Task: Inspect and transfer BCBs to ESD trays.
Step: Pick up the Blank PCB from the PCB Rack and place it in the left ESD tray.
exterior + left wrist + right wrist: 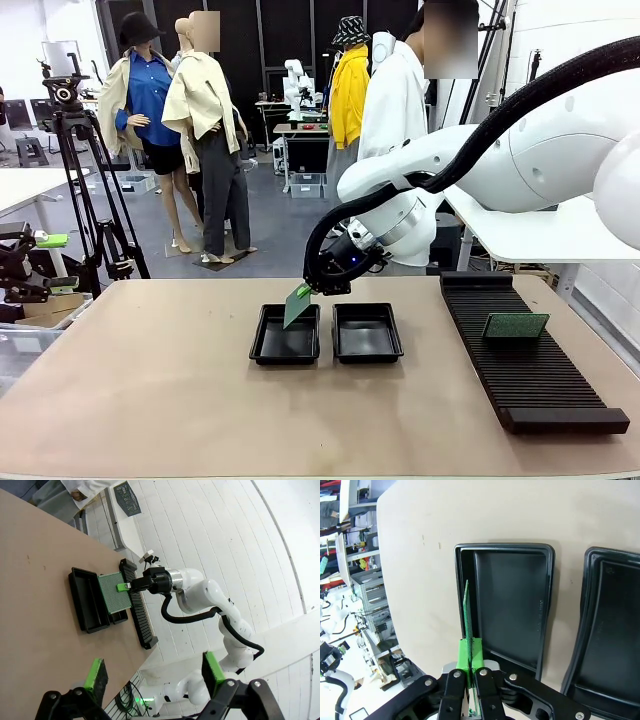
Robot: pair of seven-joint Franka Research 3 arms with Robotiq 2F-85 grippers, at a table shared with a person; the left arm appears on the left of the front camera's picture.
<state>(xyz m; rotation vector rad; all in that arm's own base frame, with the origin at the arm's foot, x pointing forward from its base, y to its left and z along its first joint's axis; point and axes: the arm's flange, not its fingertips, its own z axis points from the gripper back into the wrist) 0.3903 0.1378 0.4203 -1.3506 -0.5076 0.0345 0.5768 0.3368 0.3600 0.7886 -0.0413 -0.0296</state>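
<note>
My right gripper (305, 291) is shut on a green BCB (297, 308), holding it tilted over the back of the left ESD tray (262, 347). The right wrist view shows that BCB (467, 612) edge-on between the green pads (469, 655), above the left tray (547, 600), with the second tray (585, 630) beside it. Another BCB (515, 325) stands in the ribbed rack. My left gripper (155, 672) is open and high above the table, far from the held BCB (112, 592) and the trays (80, 605). Both trays look empty.
A long black ribbed rack (545, 385) lies on the table's right side. A person in a white coat (395, 100) stands behind the far edge. A tripod (80, 180) stands off the table's left. Bare tabletop (150, 400) lies in front of the trays.
</note>
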